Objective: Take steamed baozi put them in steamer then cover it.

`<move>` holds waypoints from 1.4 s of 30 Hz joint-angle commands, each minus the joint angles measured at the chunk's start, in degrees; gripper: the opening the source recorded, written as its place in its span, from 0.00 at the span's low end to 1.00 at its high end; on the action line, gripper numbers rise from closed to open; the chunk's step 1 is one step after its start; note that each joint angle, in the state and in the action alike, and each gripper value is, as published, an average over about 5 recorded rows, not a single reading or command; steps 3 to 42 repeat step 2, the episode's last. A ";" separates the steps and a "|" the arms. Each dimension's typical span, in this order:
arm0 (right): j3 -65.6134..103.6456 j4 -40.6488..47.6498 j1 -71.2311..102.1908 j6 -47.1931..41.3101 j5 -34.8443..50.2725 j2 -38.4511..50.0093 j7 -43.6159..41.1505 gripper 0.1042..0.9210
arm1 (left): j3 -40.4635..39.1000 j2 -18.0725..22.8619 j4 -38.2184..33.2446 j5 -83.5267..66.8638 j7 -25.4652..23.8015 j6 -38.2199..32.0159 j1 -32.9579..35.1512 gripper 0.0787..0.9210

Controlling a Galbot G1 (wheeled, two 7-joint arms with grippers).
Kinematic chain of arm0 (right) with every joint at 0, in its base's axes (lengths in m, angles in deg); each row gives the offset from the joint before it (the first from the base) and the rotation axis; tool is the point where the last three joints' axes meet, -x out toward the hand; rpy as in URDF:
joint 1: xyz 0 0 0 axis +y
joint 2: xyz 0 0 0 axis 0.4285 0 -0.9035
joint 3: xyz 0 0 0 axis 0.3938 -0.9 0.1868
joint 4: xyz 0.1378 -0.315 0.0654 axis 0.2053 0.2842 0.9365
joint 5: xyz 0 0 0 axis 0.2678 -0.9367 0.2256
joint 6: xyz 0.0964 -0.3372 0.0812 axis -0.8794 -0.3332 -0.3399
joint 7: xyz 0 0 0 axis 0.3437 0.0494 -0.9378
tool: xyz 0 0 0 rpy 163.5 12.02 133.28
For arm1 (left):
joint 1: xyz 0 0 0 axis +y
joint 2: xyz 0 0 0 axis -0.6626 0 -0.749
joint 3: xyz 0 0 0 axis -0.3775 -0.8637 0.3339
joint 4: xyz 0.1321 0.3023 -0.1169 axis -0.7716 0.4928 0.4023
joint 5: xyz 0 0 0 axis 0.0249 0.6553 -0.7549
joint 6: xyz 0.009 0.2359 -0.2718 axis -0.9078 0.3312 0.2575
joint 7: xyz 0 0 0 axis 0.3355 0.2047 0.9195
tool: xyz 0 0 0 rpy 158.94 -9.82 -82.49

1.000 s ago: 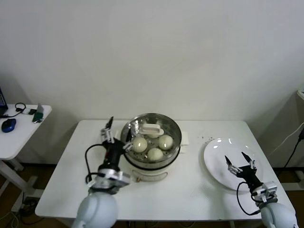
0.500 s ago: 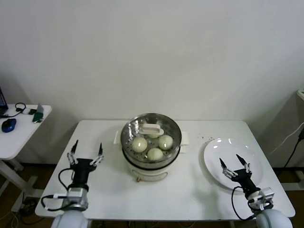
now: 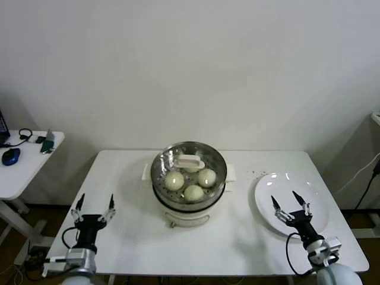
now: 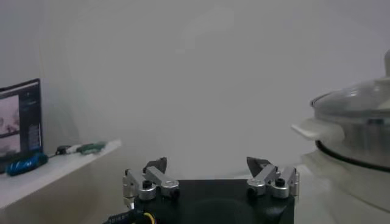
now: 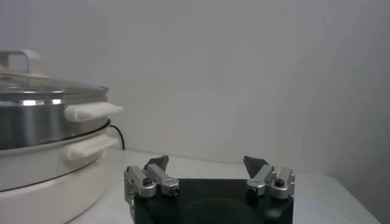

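Clear glass cover (image 3: 189, 161) sits on shiny steel steamer (image 3: 188, 199), between empty, spread left gripper (image 3: 93, 208) and right gripper (image 3: 290, 206); retract clear.

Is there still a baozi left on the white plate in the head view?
No, the white plate is bare, while three baozi show under the glass lid in the steamer.

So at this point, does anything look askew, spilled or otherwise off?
Little stands out. The cover sits level on the steamer, baozi inside. The plate is bare, with a few dark specks on the table beside it. Both grippers, left and right, hang open and empty.
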State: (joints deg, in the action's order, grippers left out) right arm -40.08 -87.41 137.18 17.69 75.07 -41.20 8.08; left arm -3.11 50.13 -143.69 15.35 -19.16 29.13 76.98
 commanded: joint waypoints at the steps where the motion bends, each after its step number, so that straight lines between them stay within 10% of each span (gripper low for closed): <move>1: 0.21 -1.36 1.05 0.46 -0.67 -0.76 0.15 0.88 | 1.51 0.33 0.60 -3.14 -1.90 -0.82 1.88 0.88; 42: 0.23 -1.42 1.15 0.50 -0.80 -0.82 0.17 0.88 | 1.41 0.37 0.47 -3.03 -2.01 -0.83 1.95 0.88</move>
